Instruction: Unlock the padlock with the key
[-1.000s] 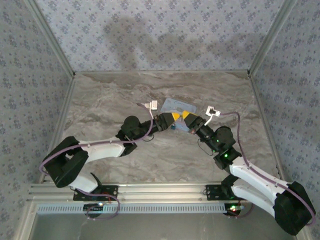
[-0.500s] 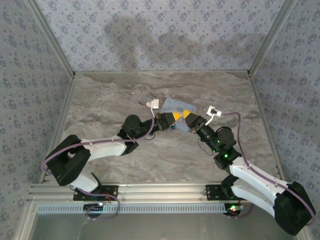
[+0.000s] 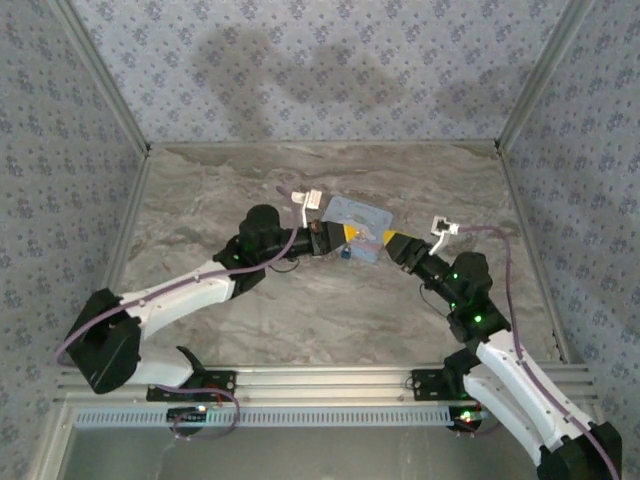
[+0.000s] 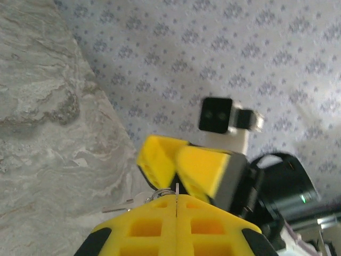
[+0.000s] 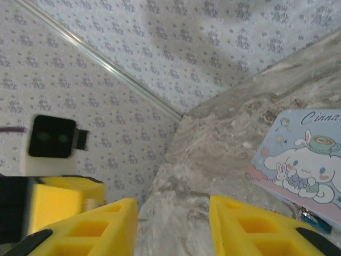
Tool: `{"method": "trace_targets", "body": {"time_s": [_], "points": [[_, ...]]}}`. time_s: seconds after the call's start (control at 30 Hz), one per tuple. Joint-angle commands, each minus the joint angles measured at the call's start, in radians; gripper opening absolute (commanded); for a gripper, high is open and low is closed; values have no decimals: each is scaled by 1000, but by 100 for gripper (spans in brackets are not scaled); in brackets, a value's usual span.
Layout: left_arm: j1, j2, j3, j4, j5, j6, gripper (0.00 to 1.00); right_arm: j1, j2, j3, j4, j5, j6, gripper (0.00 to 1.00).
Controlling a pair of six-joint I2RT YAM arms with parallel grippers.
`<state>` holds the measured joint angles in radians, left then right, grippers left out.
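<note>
The right jaws have drawn back and stand parted, empty, while the left jaws are shut on the key (image 4: 120, 205) above the padlock (image 3: 344, 254) on the bench (image 3: 220, 190) beside the box (image 3: 355, 213); so slight a hold risks the key twisting at insertion.

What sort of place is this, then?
Probably a robot test booth: a marble-look tabletop boxed in by patterned wall panels on metal framing, with a left arm and right arm bolted to a rail at its near edge.

Lab booth: patterned walls (image 3: 320, 70), aluminium rails (image 3: 320, 378)
</note>
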<state>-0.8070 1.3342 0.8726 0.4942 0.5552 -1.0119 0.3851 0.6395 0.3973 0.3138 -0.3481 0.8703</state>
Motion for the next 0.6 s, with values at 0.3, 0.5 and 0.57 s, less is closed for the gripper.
{"method": "trace_targets", "body": {"time_s": [0.3,0.5,0.57], "points": [[17,-22,112,-273,248,128,0,-24,107,74,209,-377,71,55],[19,-18,109,-244,261,112,0,35,130,95,185,-412,39,55],[21,-20,108,-241,258,112,0,53,139,107,172,-417,22,51]]}}
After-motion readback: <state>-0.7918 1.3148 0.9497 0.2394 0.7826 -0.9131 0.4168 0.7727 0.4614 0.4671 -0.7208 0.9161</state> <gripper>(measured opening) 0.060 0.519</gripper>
